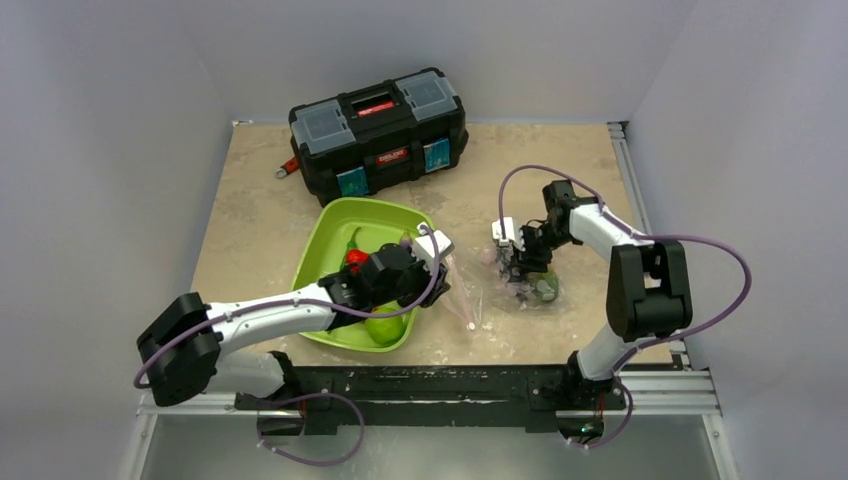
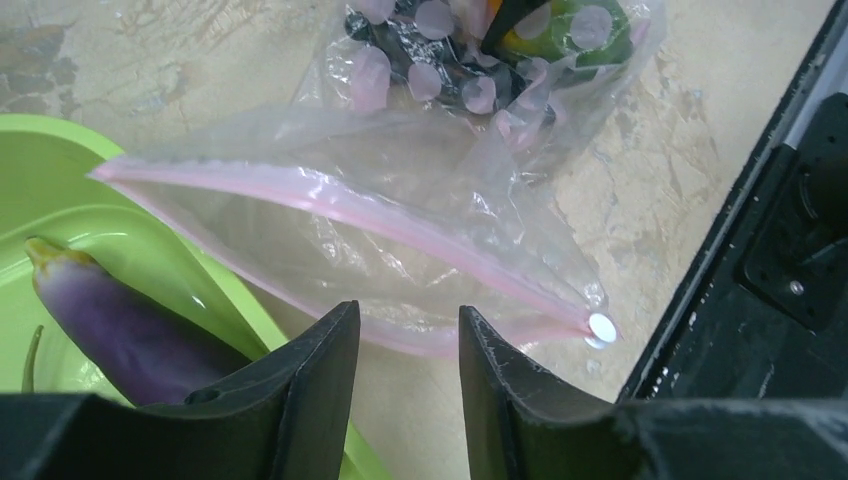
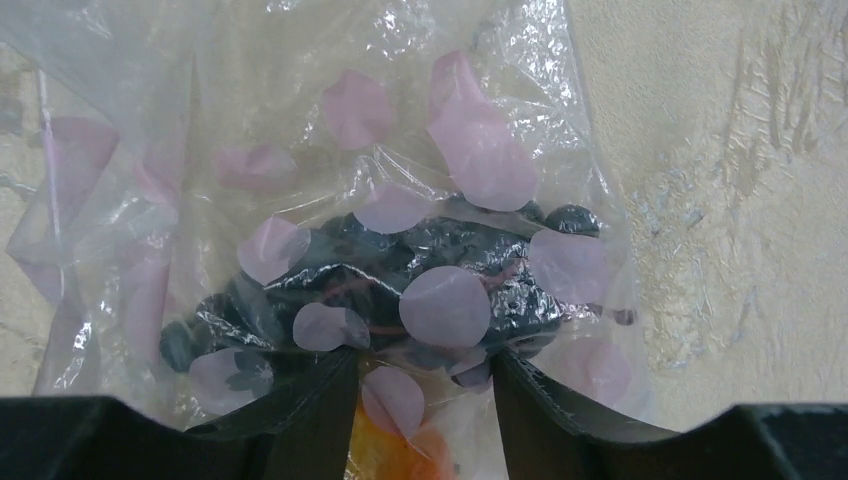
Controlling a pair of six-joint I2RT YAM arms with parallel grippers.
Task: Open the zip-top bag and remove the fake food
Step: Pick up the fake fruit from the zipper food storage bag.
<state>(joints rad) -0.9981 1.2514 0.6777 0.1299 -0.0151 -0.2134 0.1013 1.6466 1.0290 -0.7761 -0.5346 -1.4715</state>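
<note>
Find the zip-top bag (image 1: 475, 290) lying on the table (image 1: 260, 200) between the lime-green tray (image 1: 330, 250) and the right gripper (image 1: 520, 265), with its pink-edged mouth gaping toward the tray. Note dark berries (image 3: 400, 280) and a mango (image 2: 560, 25) inside at the closed end, with an eggplant (image 2: 120, 320) and a lime (image 1: 385, 325) lying in the tray. Read the left gripper (image 2: 408, 315) as empty, jaws a narrow gap apart, poised over the tray's right rim and aimed at the bag's mouth. Cannot tell of the right gripper, down on the closed end with plastic bunched between its fingers (image 3: 300, 400), pinching or merely pressing. Expect trouble from reaching into loose film: snagging the upper lip, folding the mouth shut, or shoving the whole bag out from under the right gripper. Watch too for small round berries spilling on a hasty tip of the closed end and rolling toward the near rail (image 1: 450, 380). Count on open table beyond the bag toward the toolbox (image 1: 380, 130) and off to the right. Allow for little room on the left, with the tray rim just beside the mouth, and little on the near side, with the black rail close by
</note>
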